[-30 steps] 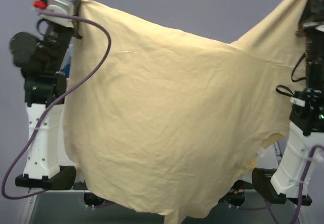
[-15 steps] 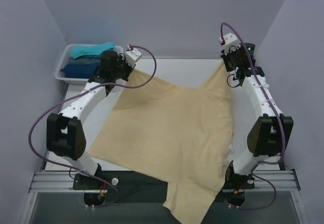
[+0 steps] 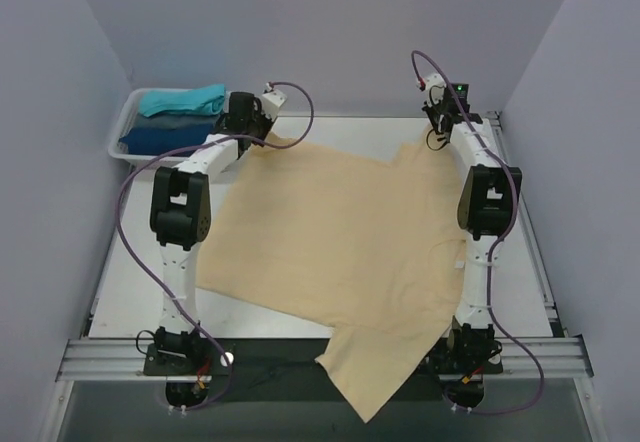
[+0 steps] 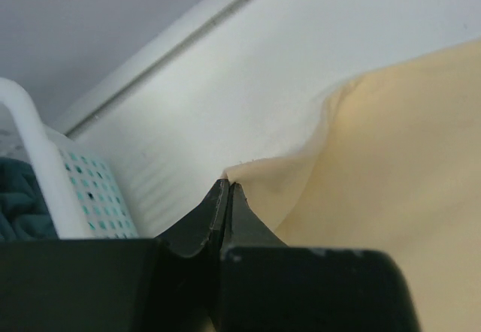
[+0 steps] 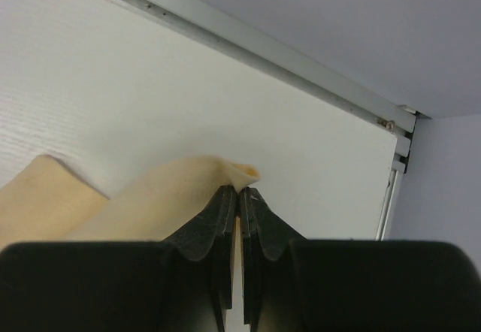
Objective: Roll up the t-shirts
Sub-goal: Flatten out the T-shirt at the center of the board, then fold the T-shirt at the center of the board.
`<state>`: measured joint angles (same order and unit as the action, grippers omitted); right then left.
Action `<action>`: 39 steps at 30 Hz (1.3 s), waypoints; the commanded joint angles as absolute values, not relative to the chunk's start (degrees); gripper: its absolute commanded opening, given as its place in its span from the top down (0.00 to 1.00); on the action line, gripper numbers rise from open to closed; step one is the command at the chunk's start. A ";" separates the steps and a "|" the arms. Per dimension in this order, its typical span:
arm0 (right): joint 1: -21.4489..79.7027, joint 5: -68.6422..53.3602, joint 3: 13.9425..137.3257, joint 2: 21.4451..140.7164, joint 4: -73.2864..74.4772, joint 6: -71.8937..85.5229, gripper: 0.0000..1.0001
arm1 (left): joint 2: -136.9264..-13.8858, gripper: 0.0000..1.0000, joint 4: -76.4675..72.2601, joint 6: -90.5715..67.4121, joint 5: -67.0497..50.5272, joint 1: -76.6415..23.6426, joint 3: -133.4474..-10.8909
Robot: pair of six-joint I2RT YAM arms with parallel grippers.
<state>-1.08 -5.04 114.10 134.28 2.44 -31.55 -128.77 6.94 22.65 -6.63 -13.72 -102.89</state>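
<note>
A large pale tan t-shirt (image 3: 340, 232) lies spread across the white table (image 3: 130, 292), its near end hanging over the front edge. My left gripper (image 3: 272, 137) is stretched to the far left and shut on the shirt's far left corner (image 4: 263, 178); the black fingertips (image 4: 218, 204) pinch the cloth edge. My right gripper (image 3: 430, 134) reaches to the far right and is shut on the other far corner (image 5: 195, 185), low over the table. More folded t-shirts, teal (image 3: 182, 99) and dark blue (image 3: 165, 135), lie in the basket.
A white plastic basket (image 3: 118, 134) stands at the far left corner, close beside the left gripper; its perforated wall (image 4: 90, 189) shows in the left wrist view. A metal rail (image 3: 300, 357) runs along the front edge. Purple walls close in on three sides.
The shirt hung high in front of the camera a second ago. Both arms have since swung far out and down, laying it flat on the table, corners still pinched.
</note>
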 commanded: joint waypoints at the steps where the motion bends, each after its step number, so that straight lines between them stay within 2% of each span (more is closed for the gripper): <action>1: -1.06 -0.88 124.51 138.33 1.06 -33.48 1.00 | -133.41 1.00 6.42 20.83 -4.48 -12.57 -114.24; 8: -0.70 2.19 130.69 143.26 -5.00 -35.51 1.00 | -139.74 1.00 4.75 21.36 -0.71 -12.48 -124.09; 14: -0.88 2.72 131.57 142.21 -8.35 -35.42 1.00 | -145.10 1.00 6.41 21.27 1.23 -12.04 -135.86; 18: -0.88 1.59 130.09 139.49 -6.69 -35.42 1.00 | -145.55 1.00 6.33 21.62 1.23 -11.78 -138.52; 23: -0.53 -2.81 119.46 130.54 -0.63 -42.35 1.00 | -141.17 1.00 6.24 21.97 -1.39 -11.60 -134.31; 28: -1.14 -5.19 110.67 124.64 5.62 -40.97 1.00 | -132.64 1.00 -2.97 27.25 -4.74 -12.48 -115.33; 39: -1.84 -5.28 103.54 115.41 10.81 -39.72 1.00 | -129.20 1.00 -2.37 22.07 -4.74 -10.11 -112.59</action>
<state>-1.21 -4.84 104.92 121.08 8.16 -40.14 -134.37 2.26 24.56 -3.53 -11.86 -111.55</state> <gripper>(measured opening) 0.055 0.024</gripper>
